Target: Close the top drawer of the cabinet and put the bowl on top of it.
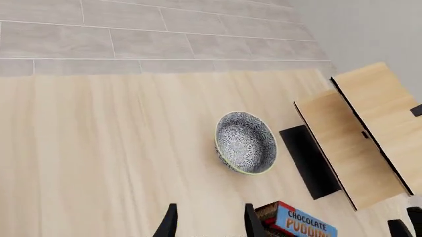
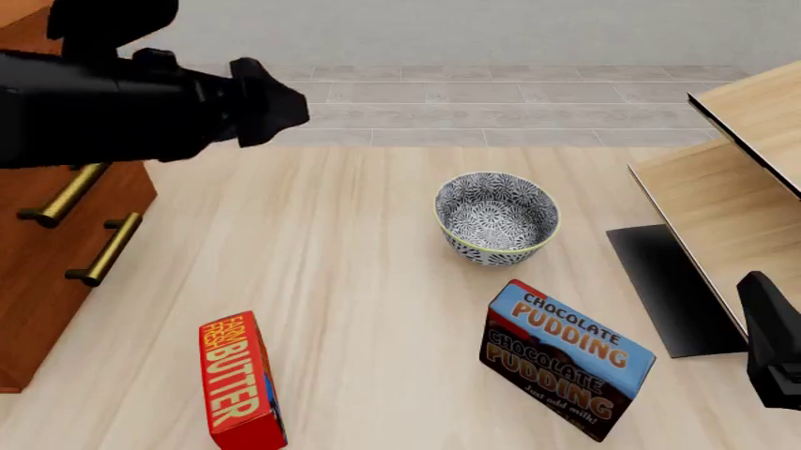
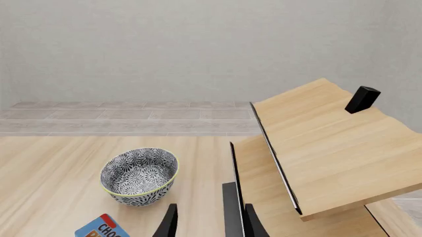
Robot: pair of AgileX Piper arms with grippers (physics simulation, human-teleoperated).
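The blue-grey floral bowl (image 2: 497,217) stands upright on the table near its middle, also seen as the bowl (image 1: 245,142) and the bowl (image 3: 140,177). The reddish-brown cabinet (image 2: 51,300) is at the left edge, with two brass handles (image 2: 63,197) showing. My left arm (image 2: 150,103) covers its upper part, so the top drawer is hidden. My left gripper (image 1: 209,224) is open and empty, above the table and short of the bowl. At the front right corner my right gripper (image 3: 209,224) is open and empty beside the shelf unit.
A chocolate pudding box (image 2: 569,361) lies just in front of the bowl. A red butter box (image 2: 238,380) lies front left. A pale wooden shelf unit (image 2: 732,202) with a black base takes up the right side. Grey tiled floor (image 2: 501,94) lies beyond the table.
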